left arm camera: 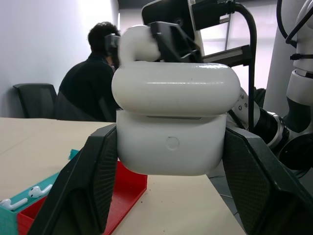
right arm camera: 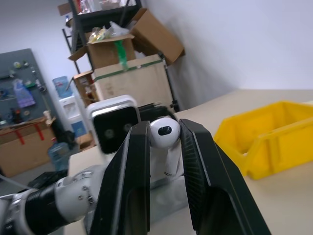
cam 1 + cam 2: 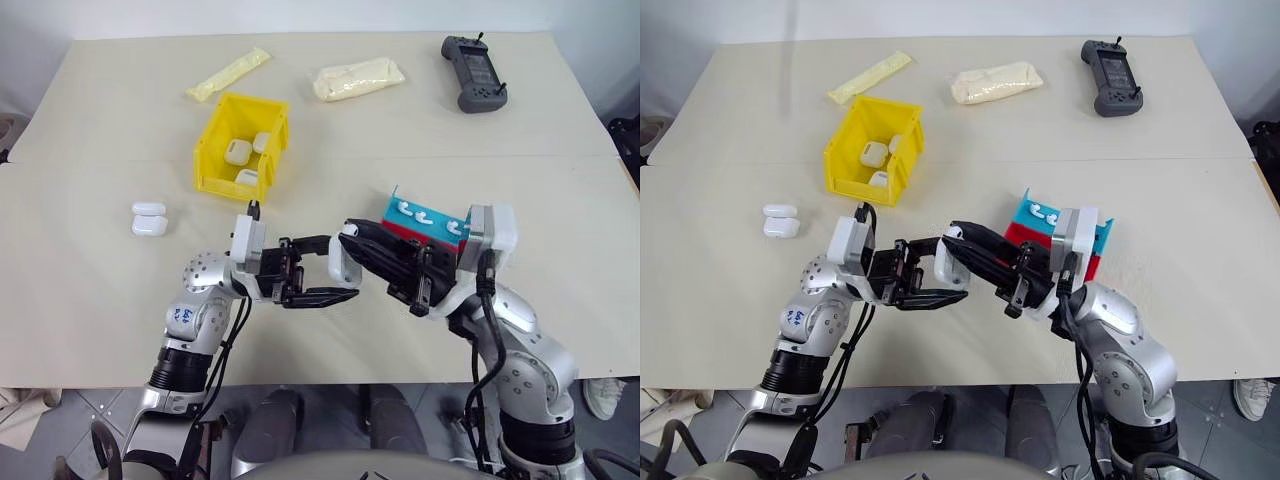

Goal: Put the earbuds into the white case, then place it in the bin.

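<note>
mid-air, left tool (image 1: 171,161) clamped on white case (image 1: 171,127), right tool (image 2: 164,142) pinching an earbud (image 2: 165,137), seemingly at its lid

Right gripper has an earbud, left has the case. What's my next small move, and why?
Probably ease the right gripper down so the earbud goes stem-first into the white case. The left gripper holds it lid-open, just below the bud.

A dark grey handheld controller (image 3: 474,72) lies at the beige table's (image 3: 100,130) far right. Two pale yellow plastic pouches (image 3: 359,78) (image 3: 228,74) lie nearby. A red-and-blue tray (image 3: 425,222) sits closer.
</note>
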`<move>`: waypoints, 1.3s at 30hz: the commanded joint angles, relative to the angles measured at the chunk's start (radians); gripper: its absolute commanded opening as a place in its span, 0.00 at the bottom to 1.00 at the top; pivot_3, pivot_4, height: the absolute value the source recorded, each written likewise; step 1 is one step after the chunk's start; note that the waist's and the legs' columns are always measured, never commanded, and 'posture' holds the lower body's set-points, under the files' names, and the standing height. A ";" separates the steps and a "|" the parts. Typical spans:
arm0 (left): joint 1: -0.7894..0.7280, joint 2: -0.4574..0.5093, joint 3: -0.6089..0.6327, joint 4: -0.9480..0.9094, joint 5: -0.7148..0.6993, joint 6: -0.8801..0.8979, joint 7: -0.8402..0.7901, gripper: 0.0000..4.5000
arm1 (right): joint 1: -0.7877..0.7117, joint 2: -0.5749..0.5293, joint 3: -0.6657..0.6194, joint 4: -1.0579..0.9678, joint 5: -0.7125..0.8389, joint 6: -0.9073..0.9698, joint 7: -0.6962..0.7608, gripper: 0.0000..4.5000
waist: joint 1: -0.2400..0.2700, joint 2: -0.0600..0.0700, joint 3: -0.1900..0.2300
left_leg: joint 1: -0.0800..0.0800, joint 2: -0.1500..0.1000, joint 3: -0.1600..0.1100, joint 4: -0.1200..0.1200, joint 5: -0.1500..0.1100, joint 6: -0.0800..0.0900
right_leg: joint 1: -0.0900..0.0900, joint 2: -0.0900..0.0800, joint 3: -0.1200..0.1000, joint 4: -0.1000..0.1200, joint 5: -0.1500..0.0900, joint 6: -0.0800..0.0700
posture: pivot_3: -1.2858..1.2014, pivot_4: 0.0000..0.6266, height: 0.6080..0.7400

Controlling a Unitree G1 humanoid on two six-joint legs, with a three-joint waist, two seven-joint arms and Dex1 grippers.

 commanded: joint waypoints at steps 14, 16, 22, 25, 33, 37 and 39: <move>-0.008 -0.005 0.008 -0.036 -0.016 -0.010 0.013 0.62 | 0.033 -0.018 0.033 0.025 -0.007 -0.078 0.015 0.15 | 0.000 0.000 0.000 | 0.000 0.000 0.000 0.000 0.000 0.000 | 0.000 0.000 0.000 0.000 0.000 0.000 | 0.52 0.24 1.00; -0.008 -0.006 0.010 -0.035 -0.016 -0.013 0.015 0.62 | 0.036 -0.024 0.034 0.027 -0.011 -0.081 0.017 0.15 | 0.000 0.000 0.000 | 0.000 0.000 0.000 0.000 0.000 0.000 | 0.000 0.000 0.000 0.000 0.000 0.000 | 0.52 0.24 1.00; -0.013 -0.009 0.016 -0.031 -0.015 -0.019 0.022 0.62 | 0.058 -0.059 0.038 0.064 -0.065 -0.121 0.051 0.15 | 0.000 0.000 0.000 | 0.000 0.000 0.000 0.000 0.000 0.000 | 0.000 0.000 0.000 0.000 0.000 0.000 | 0.52 0.24 1.00; -0.015 -0.011 0.016 -0.029 -0.014 -0.021 0.023 0.62 | 0.059 -0.069 0.047 0.085 -0.098 -0.154 0.062 0.15 | 0.000 0.000 0.000 | 0.000 0.000 0.000 0.000 0.000 0.000 | 0.000 0.000 0.000 0.000 0.000 0.000 | 0.52 0.24 1.00; -0.024 -0.021 0.019 -0.017 -0.011 -0.033 0.023 0.62 | 0.053 -0.092 0.062 0.123 -0.176 -0.247 0.085 0.15 | 0.000 0.000 0.000 | 0.000 0.000 0.000 0.000 0.000 0.000 | 0.000 0.000 0.000 0.000 0.000 0.000 | 0.52 0.24 1.00; -0.027 -0.024 0.023 -0.012 -0.009 -0.037 0.022 0.62 | 0.050 -0.110 0.067 0.121 -0.184 -0.267 0.102 0.15 | 0.000 0.000 0.000 | 0.000 0.000 0.000 0.000 0.000 0.000 | 0.000 0.000 0.000 0.000 0.000 0.000 | 0.52 0.24 1.00; -0.028 -0.026 0.024 -0.009 -0.007 -0.041 0.021 0.62 | 0.047 -0.128 0.069 0.115 -0.173 -0.253 0.116 0.15 | 0.000 0.000 0.000 | 0.000 0.000 0.000 0.000 0.000 0.000 | 0.000 0.000 0.000 0.000 0.000 0.000 | 0.52 0.24 1.00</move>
